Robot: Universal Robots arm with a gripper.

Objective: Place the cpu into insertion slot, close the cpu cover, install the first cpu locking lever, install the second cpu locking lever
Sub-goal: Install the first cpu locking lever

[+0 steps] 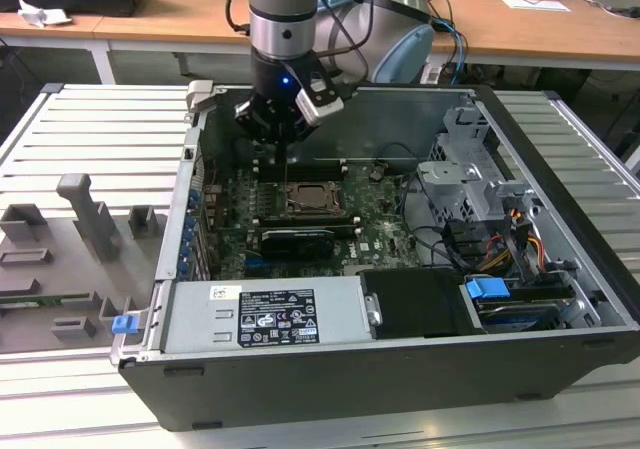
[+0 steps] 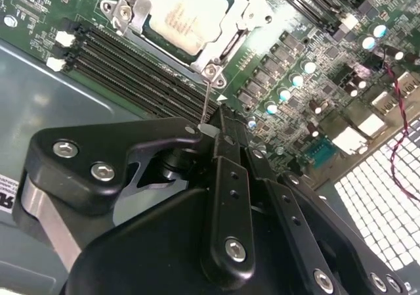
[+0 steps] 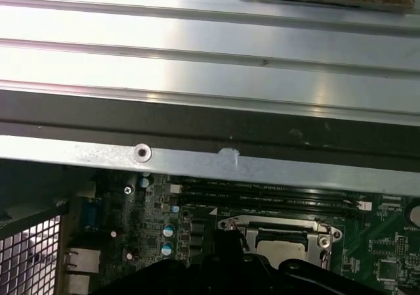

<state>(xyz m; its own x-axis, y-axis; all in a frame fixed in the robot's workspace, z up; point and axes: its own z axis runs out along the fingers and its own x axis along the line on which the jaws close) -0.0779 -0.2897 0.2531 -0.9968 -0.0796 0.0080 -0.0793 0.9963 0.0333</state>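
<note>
Holds end effector [image 2: 211, 129] shut against thin locking lever's [image 2: 206, 101] free tip, upright at insertion slot's [image 1: 296, 195] corner, likely for leverage. Shows cpu [image 2: 187, 12] seated in that slot, cpu cover [image 2: 226, 40] closed over it.

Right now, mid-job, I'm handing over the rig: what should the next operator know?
Pincer: appears shut against the raised end of a thin locking lever, just above the socket corner.
Parts: the cpu is seated, with the cpu cover lying flat around it.
Done: cpu placed, cover closed.
Left: that lever stands upright, not latched. I cannot tell the other lever's state.
</note>
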